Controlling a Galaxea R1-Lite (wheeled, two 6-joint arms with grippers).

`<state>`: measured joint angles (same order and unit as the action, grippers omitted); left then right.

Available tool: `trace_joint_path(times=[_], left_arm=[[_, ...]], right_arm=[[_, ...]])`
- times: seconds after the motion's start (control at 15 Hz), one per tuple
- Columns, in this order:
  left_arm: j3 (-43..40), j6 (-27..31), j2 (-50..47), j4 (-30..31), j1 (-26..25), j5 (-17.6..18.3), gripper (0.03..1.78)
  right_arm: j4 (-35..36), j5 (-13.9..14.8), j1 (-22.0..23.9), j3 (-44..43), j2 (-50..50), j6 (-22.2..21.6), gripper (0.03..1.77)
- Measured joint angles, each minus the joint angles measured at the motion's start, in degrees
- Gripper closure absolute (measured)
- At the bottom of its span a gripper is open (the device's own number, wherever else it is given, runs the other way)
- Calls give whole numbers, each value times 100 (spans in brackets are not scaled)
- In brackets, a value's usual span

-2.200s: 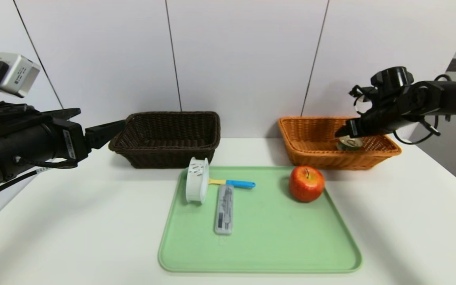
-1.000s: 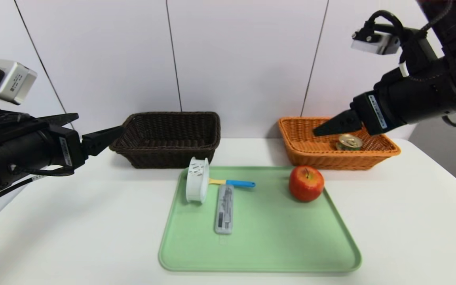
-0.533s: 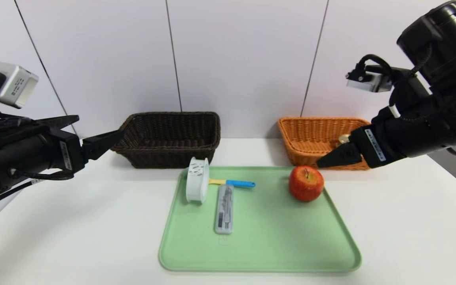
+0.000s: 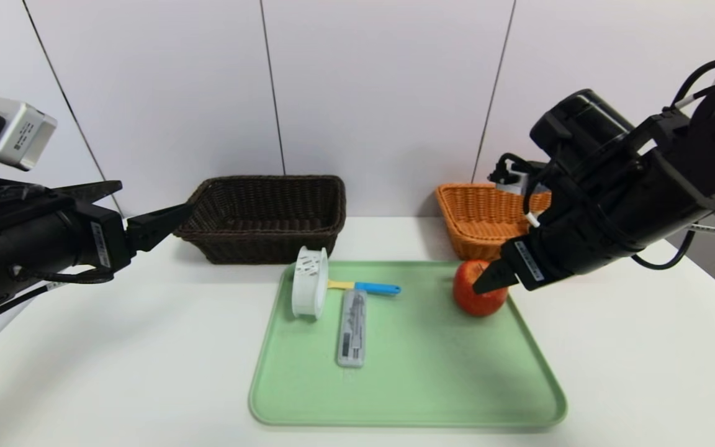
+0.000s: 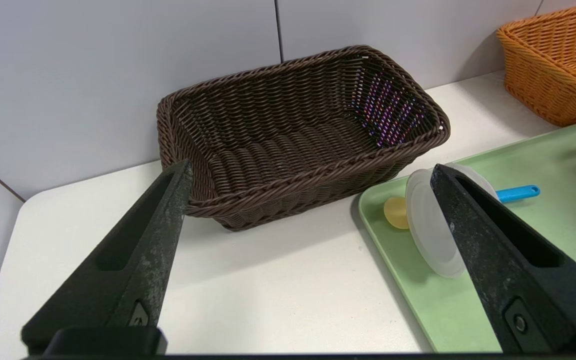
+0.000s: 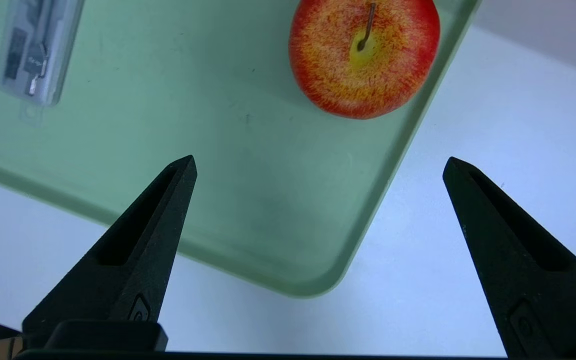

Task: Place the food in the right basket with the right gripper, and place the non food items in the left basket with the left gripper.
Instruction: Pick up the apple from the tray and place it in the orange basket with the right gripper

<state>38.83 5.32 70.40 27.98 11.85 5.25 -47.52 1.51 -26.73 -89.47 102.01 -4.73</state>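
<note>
A red apple (image 4: 479, 300) (image 6: 364, 55) sits on the far right part of a green tray (image 4: 407, 385). My right gripper (image 4: 488, 280) (image 6: 319, 159) hovers open just above and nearer than the apple, holding nothing. A white slotted cup (image 4: 309, 290) (image 5: 430, 225), a grey oblong case (image 4: 352, 327) (image 6: 38, 50) and a yellow-headed, blue-handled utensil (image 4: 370, 287) (image 5: 518, 192) lie on the tray's far left. The dark brown basket (image 4: 264, 217) (image 5: 298, 135) holds nothing. My left gripper (image 4: 156, 194) (image 5: 310, 165) hangs open to that basket's left. My right arm partly hides the orange basket (image 4: 481, 223).
The tray (image 6: 218, 150) lies in the middle of a white table (image 4: 84, 372), with both baskets behind it against a white panelled wall. The orange basket (image 5: 558, 65) stands just behind the tray's far right corner.
My right arm has swung from over the orange basket to the apple on the tray, its gripper still open. The left arm has stayed put.
</note>
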Motion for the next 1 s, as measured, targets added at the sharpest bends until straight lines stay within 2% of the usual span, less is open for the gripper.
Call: trace_joint_path(times=[0.2,0.53,0.73,1.0], left_arm=[[-5,0,5,5,0,0,12],[-5,2,24,-1,-4,0,12],[-11,-5,52,5,-9,-7,12],[-10,0,110,27,-11,-7,12]], right_arm=[[350,30,48,5,249,0,10],[485,24,111,5,617,-23,10],[880,11,146,5,794,-26,10],[909,11,155,13,984,-26,9]])
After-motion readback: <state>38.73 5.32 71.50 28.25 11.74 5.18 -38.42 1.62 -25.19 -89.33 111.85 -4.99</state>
